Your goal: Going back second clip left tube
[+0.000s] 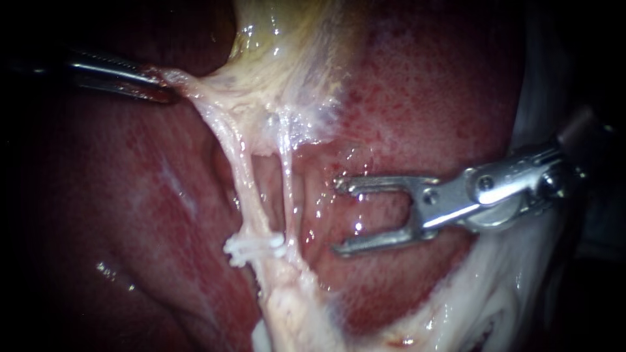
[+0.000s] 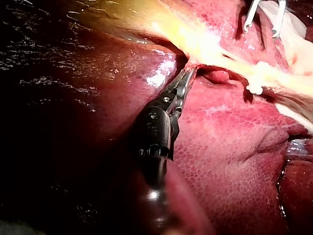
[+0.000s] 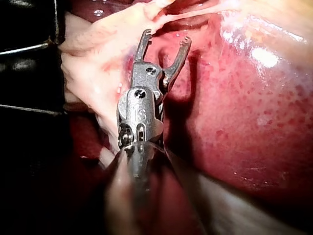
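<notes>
Where the pale membrane (image 1: pixel 195 88) thins to a stretched edge, the left instrument (image 1: pixel 163 88) pinches it taut. Two glistening, stringy tubes run down from there. The left tube (image 1: pixel 242 176) carries a white ribbed clip (image 1: pixel 254 248) low down. The right instrument (image 1: pixel 339 215) stands spread wide and empty, near the tubes, over open, wet, speckled red liver (image 1: pixel 424 98). The yellowish sheet above is perhaps gallbladder (image 1: pixel 287 45).
</notes>
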{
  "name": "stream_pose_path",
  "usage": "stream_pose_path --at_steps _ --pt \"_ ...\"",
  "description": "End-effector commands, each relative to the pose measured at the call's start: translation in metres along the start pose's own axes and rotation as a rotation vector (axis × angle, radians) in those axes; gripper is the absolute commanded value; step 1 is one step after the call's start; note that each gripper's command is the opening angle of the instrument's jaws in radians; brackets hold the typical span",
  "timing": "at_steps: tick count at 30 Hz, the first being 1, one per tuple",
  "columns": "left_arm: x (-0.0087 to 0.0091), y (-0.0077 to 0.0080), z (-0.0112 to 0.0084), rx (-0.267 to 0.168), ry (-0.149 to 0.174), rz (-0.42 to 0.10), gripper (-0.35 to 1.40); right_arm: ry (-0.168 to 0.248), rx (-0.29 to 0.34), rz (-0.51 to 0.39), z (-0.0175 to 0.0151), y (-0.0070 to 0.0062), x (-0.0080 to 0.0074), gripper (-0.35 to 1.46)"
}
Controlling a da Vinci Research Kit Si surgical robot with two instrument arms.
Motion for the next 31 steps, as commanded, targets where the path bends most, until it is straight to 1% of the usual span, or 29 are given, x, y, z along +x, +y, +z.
stream_pose_path --at_steps 1,4,7,10,14,17,21,24,31 --pt "0.0000 0.0000 0.0000 0.000 0.000 0.000 -0.35 -0.006 0.000 -0.005 -0.0006 -0.0001 -0.0001 0.50" --pt "-0.0001 0.0000 0.0002 0.001 0.000 0.000 -0.35 -0.009 0.003 -0.016 -0.0018 -0.0002 -0.0005 0.50" --pt "-0.0003 0.0001 0.0008 0.006 0.000 0.001 -0.35 -0.010 0.000 -0.020 -0.0025 0.0000 -0.0006 0.50" --pt "-0.0008 0.0001 0.0019 0.007 0.000 0.004 -0.35 -0.010 -0.003 -0.030 -0.0029 0.0002 -0.0007 0.50" --pt "-0.0019 -0.0001 0.0042 -0.004 -0.001 0.011 -0.35 -0.011 -0.009 -0.034 -0.0034 0.0005 -0.0008 0.50" --pt "-0.0027 -0.0004 0.0057 -0.010 -0.003 0.004 -0.35 -0.011 -0.010 -0.037 -0.0036 0.0005 -0.0007 0.50" --pt "-0.0034 -0.0007 0.0070 -0.014 -0.004 0.004 -0.35 -0.012 -0.010 -0.042 -0.0038 0.0006 -0.0006 0.50" --pt "-0.0035 -0.0007 0.0072 -0.016 -0.004 0.004 -0.35 -0.012 -0.011 -0.040 -0.0040 0.0006 -0.0005 0.50" --pt "-0.0032 -0.0007 0.0067 -0.020 -0.004 0.003 -0.35 -0.012 -0.012 -0.039 -0.0039 0.0005 -0.0003 0.50"
